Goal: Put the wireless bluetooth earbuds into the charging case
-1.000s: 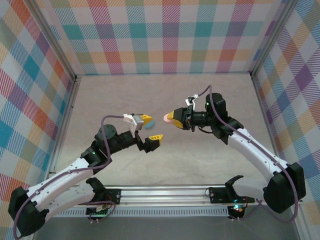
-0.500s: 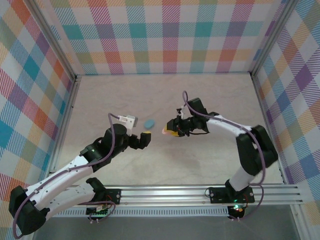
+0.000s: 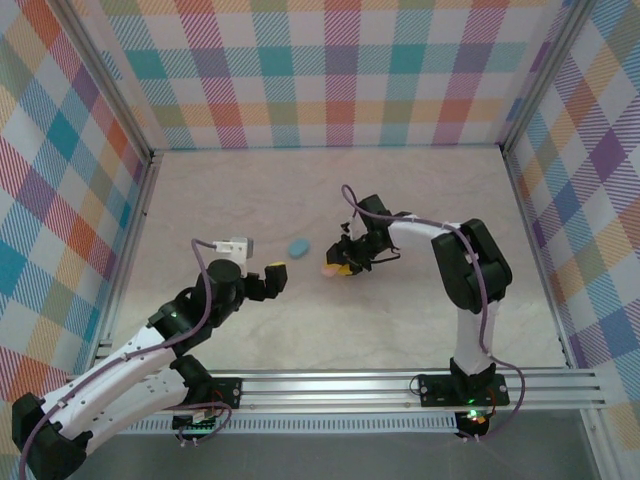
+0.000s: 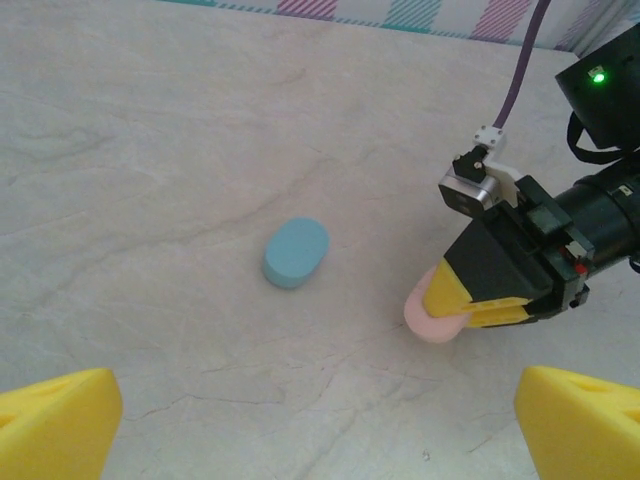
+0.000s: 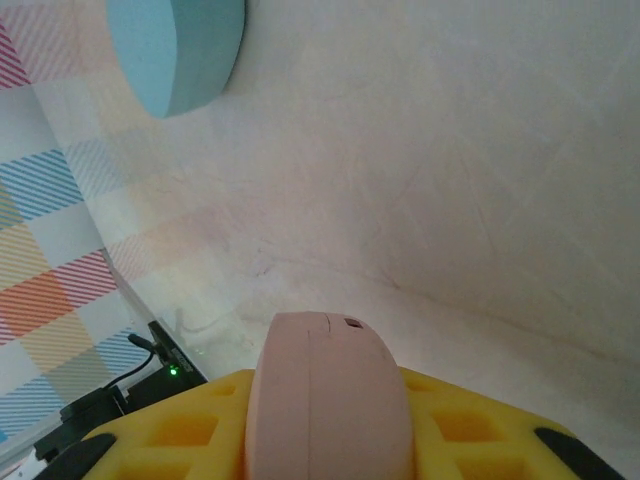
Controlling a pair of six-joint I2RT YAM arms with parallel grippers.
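**Top view.** Right gripper (image 3: 343,264): jaws clamped on one end of the pink case (image 3: 328,268), the free end pointing to 9 o'clock, probably offered for the other arm to work on. Left gripper (image 3: 272,280): jaws wide apart and holding nothing, at 9 o'clock of the pink case, seemingly ready to help. Blue case (image 3: 298,246): loose on the table (image 3: 420,190), at 10 o'clock of the pink case.

**Left wrist.** Blue case (image 4: 296,252) lies flat and shut. Pink case (image 4: 430,316) sits at 4 o'clock of it, low over the table; contact cannot be told.

**Right wrist.** Pink case (image 5: 328,400) sits between the pads (image 5: 190,435), seam shut.

**Earbuds.** Whereabouts cannot be told.
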